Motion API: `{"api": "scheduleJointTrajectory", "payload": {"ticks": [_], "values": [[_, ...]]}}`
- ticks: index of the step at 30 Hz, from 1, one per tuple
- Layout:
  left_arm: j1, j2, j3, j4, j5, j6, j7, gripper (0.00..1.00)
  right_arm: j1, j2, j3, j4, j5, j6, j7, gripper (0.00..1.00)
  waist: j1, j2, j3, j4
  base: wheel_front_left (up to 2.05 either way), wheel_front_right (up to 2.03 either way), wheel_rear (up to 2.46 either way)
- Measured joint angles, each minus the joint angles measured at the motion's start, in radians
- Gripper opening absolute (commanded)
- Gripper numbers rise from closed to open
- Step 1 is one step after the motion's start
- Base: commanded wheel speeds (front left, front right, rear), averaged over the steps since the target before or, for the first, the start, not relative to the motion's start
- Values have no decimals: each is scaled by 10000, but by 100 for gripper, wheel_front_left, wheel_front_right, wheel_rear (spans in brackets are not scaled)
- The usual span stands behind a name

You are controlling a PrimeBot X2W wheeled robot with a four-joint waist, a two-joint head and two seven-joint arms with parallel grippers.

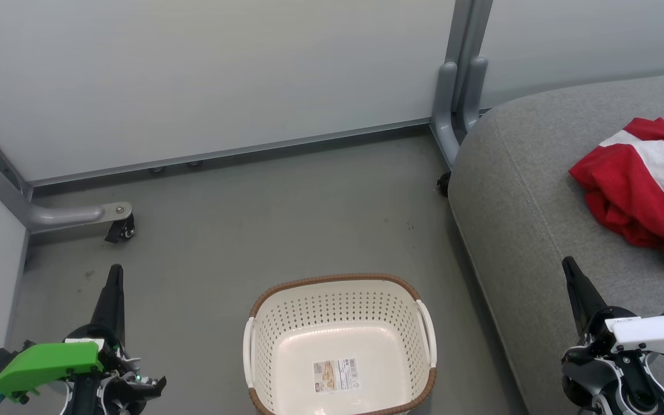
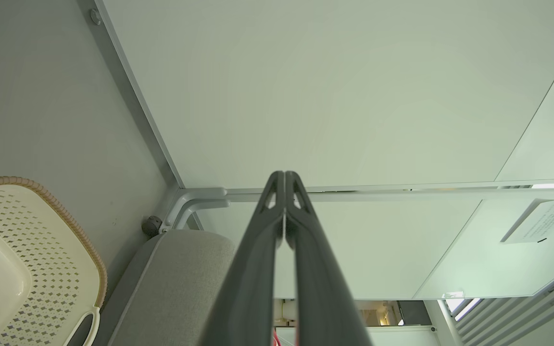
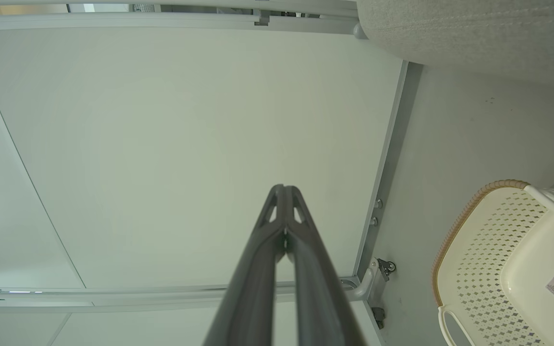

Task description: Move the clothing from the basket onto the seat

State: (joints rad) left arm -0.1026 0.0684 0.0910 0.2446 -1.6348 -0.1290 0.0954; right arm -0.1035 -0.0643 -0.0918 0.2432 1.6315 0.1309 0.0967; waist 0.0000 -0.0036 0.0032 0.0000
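Clothing (image 1: 643, 190): red garment w/ a broad white band, bunched in a crumpled heap on the seat (image 1: 528, 230). It lies toward the cushion's far right in head view, partly cut by the frame edge. Nothing grips it, and it is well apart from both grippers. Seat is a big grey woven cushion w/ a rounded edge and a stitched seam along its side, taking up the right of head view.

Basket (image 1: 338, 305) stands upright on the floor (image 1: 251, 230), just left of the seat's edge, btw the two arms. Cream perforated walls, brown woven-look rim (image 1: 332, 279), white handles (image 1: 427, 331) on both sides. Its bare btm shows a paper label (image 1: 336, 374).

Right gripper (image 1: 568, 266): lower right, fingers pressed together to a single point, holding nothing. Its tip is over the seat's front part, below the clothing in head view and apart from it. In right wrist view the two dark fingers meet at the tips.

Left gripper (image 1: 116, 270): lower left, over the floor, left of the basket and not touching it. Fingers also clamped tip to tip, empty; same in left wrist view.

Behind: pale wall panels (image 1: 193, 75) w/ grey frame, a grey post (image 1: 461, 86) at the seat's far corner, and a curved frame foot w/ black caster (image 1: 124, 229) at left.
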Motion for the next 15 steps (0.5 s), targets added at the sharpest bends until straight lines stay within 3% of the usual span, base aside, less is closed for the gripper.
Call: {"api": "scheduleJointTrajectory", "payload": {"ticks": [15], "values": [[-1, -40, 36, 2, 44, 0, 46, 0, -1, 21, -36, 2, -33, -2, 15, 0, 0, 0, 0, 0, 0, 0, 0]]}}
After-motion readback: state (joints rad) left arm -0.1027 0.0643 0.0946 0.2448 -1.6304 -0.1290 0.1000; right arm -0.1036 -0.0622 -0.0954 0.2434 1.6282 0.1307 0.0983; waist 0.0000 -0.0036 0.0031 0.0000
